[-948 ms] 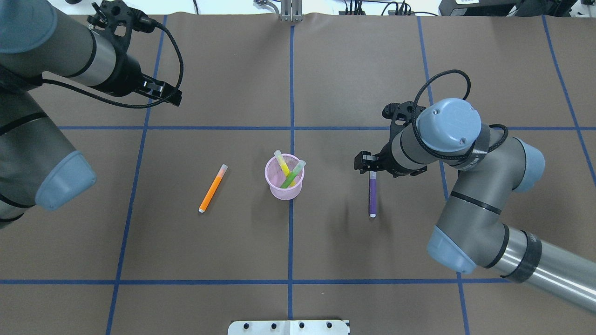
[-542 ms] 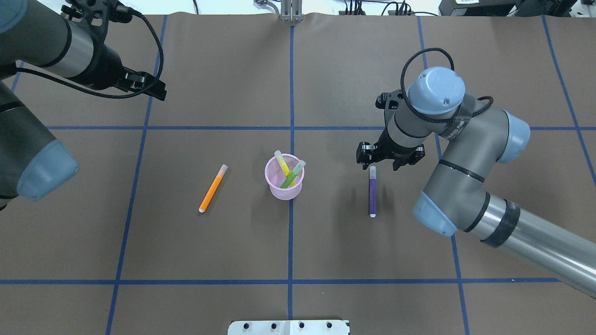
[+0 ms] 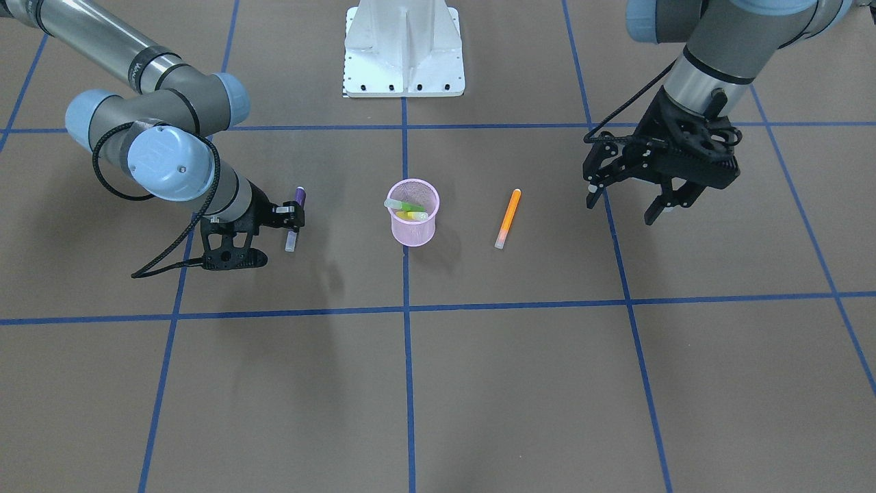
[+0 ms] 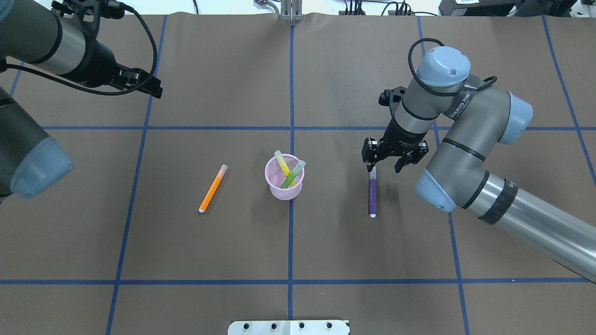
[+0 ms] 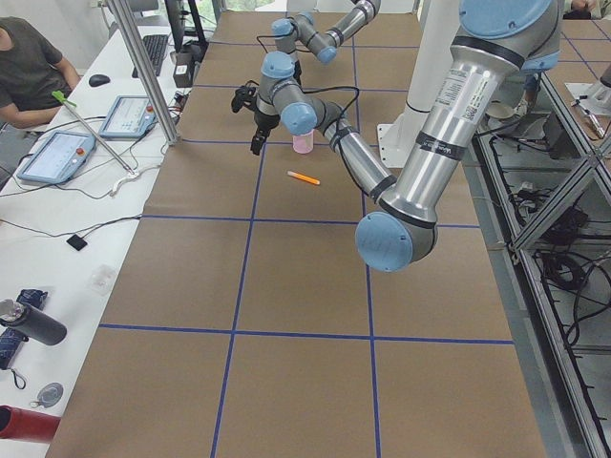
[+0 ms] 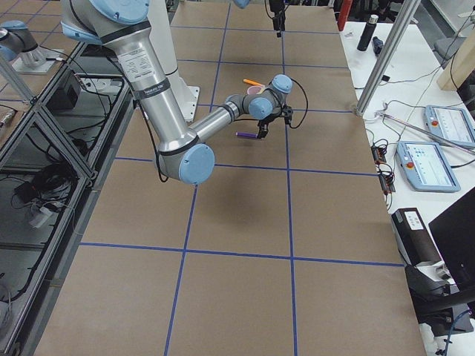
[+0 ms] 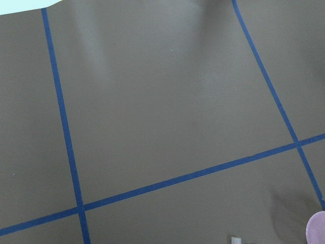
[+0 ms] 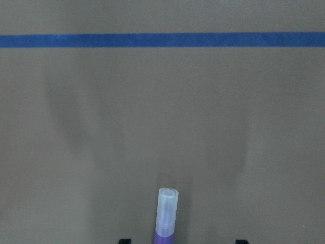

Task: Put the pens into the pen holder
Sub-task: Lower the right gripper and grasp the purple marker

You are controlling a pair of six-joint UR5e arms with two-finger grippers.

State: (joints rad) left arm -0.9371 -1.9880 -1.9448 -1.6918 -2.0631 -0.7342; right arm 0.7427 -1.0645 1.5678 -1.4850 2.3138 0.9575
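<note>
**Purple pen flat between spread right fingers; two pens in holder, orange pen loose**

1. The pen holder (image 4: 282, 191) stands upright at the middle of the tabletop (image 4: 209, 251). It sits on the blue tape line (image 4: 291, 93) that runs from the robot's edge to the far edge.
2. Inside it are a green pen (image 4: 291, 177) and a yellow pen (image 4: 281, 163). Both lean and cross each other, with their pale ends above the rim.
3. The purple pen (image 4: 372, 195) lies flat on the robot's right of the holder, apart from it. It lies roughly parallel to the centre tape line, with its pale cap toward the far edge.
4. The orange pen (image 4: 212, 188) lies flat on the robot's left of the holder, also apart from it. It is slanted, with its pale cap end toward the far edge.
5. The right gripper (image 4: 385, 164) is low over the cap end of the purple pen.
   - In the right wrist view the cap (image 8: 167, 203) sits between the two fingertips with a gap on each side.
   - The fingers are spread and not clamped on the pen.
   - Whether the fingertips touch the tabletop cannot be determined.
6. The left gripper (image 3: 621, 209) is raised toward the far left corner of the tabletop, well apart from every pen. Its fingers are spread wide.
</note>
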